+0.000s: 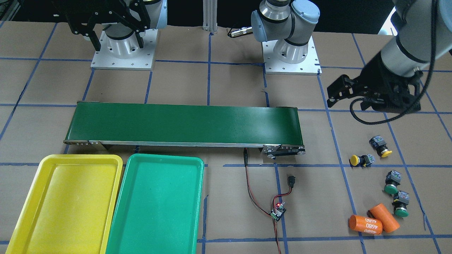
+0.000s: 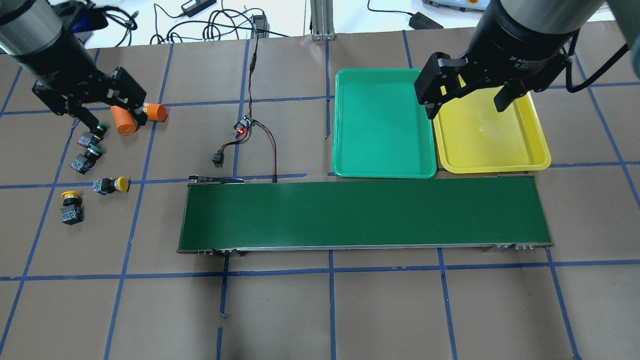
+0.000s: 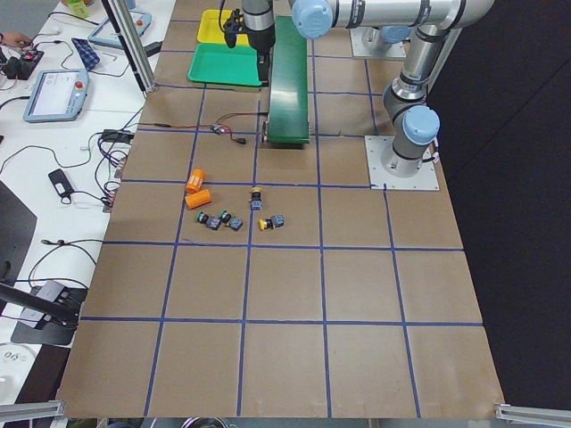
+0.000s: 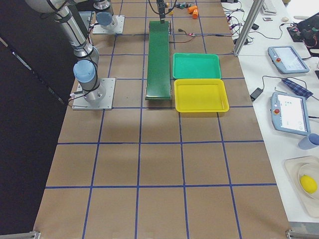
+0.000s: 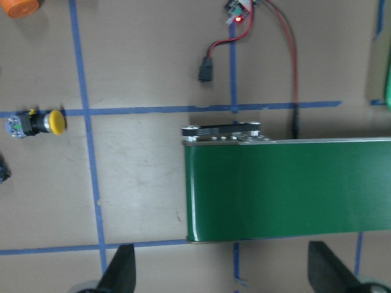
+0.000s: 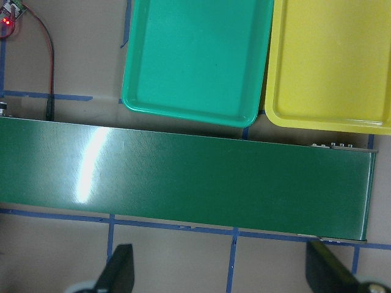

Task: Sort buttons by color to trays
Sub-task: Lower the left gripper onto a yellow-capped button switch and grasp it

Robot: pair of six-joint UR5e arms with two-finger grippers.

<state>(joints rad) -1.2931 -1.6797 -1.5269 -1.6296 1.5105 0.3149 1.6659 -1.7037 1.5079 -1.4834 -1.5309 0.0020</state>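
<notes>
Two yellow buttons (image 2: pixel 112 185) (image 2: pixel 70 205) and two green buttons (image 2: pixel 95 134) (image 2: pixel 85 160) lie on the table at the far left of the overhead view. My left gripper (image 2: pixel 115 117) hovers open just beyond the green ones, with nothing between its fingers (image 5: pixel 122 271). One yellow button (image 5: pixel 38 122) shows in the left wrist view. The green tray (image 2: pixel 382 165) and yellow tray (image 2: pixel 490 155) sit side by side behind the belt, both bare inside. Above their shared edge my right gripper (image 2: pixel 467 107) hangs open and holds nothing.
A long dark-green conveyor belt (image 2: pixel 365 215) runs across the middle of the table. Two orange cylinders marked 4680 (image 1: pixel 365 224) (image 1: pixel 385 217) lie beside the green buttons. A small circuit board (image 2: pixel 243 127) with a red light and wires lies near the belt's end.
</notes>
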